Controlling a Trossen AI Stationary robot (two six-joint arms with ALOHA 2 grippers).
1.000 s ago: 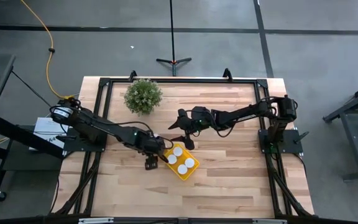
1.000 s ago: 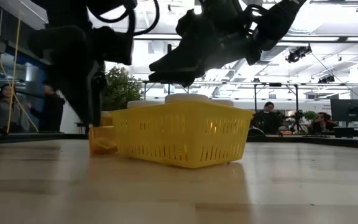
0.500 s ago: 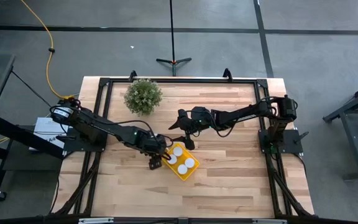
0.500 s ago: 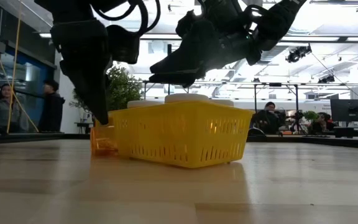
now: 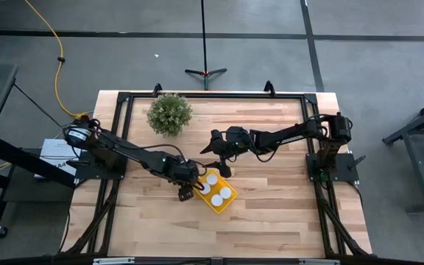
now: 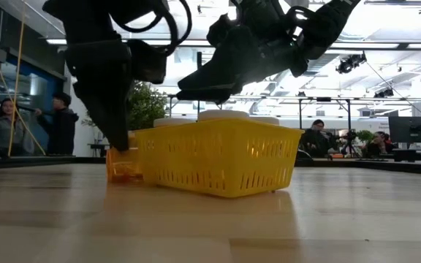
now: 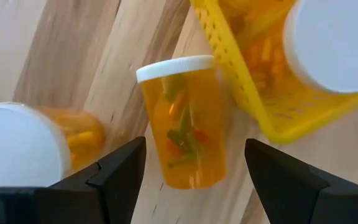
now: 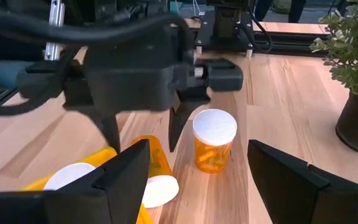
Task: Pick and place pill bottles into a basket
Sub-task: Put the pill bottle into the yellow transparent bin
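The yellow basket (image 5: 218, 193) lies mid-table with pill bottles standing in it, white caps up (image 6: 221, 115). One orange bottle (image 7: 185, 127) lies on its side on the table at the basket's left end. My left gripper (image 5: 186, 193) points down over it, open, one finger on each side without touching. Another bottle (image 8: 213, 146) stands upright on the table nearby and also shows in the left wrist view (image 7: 23, 146). My right gripper (image 5: 219, 168) hangs open and empty above the basket's far side.
A round green potted plant (image 5: 169, 114) stands at the table's far left. A black frame (image 5: 212, 96) runs around the table. People stand in the room beyond the table (image 6: 61, 128). Bare wood lies toward the near edge (image 5: 219, 232).
My left gripper has gone toward the table's right edge, closer to the basket, and now stands over the lying bottle. The bottle and the basket have shifted slightly to the right.
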